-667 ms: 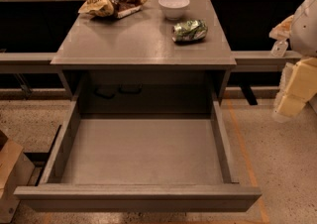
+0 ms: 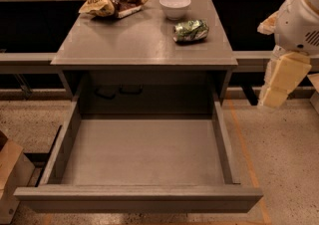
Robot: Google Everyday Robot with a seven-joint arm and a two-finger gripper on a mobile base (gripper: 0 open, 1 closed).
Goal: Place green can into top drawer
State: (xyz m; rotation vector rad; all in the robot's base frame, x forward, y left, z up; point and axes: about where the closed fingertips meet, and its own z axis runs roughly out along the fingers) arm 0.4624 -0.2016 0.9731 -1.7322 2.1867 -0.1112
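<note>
The green can point(image 2: 191, 30) lies on its side on the grey table top point(image 2: 129, 40), at the right, just in front of the white bowl point(image 2: 175, 5). The top drawer point(image 2: 142, 152) is pulled wide open below the table, and nothing shows inside it. My gripper point(image 2: 279, 82) hangs at the right edge of the view, beside the table and to the right of the can. It is apart from the can and holds nothing that I can see.
A yellow-and-brown snack bag point(image 2: 113, 2) lies at the table's back left. A cardboard box point(image 2: 10, 174) stands on the floor left of the drawer. Dark shelving runs behind the table. Speckled floor lies to the right of the drawer.
My arm and gripper have shifted slightly left, toward the table. The can, the bowl, the bag and the drawer have not moved.
</note>
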